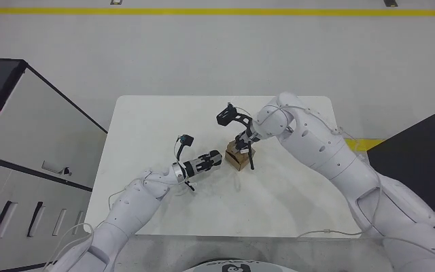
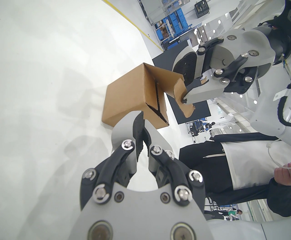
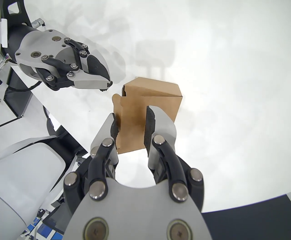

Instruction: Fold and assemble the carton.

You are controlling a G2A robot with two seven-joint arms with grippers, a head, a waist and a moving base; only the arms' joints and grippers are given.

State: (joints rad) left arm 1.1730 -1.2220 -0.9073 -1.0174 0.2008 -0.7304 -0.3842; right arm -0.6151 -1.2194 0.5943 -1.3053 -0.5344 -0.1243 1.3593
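Here carton (image 1: 236,159) sits table (image 1: 149,136) centre, edges distant; right gripper (image 3: 132,118) astride flap (image 3: 117,102).

Bright even light, faint soft shadows

The white table (image 1: 156,129) stands on a pale grey floor (image 1: 204,54) — a yellow line (image 1: 217,11) crosses it well beyond the far edge. A grey, dark-framed cabinet (image 1: 41,129) sits off the left edge, a black panel (image 1: 411,146) off the right. Farther off, racks hold blue crates (image 2: 174,19).
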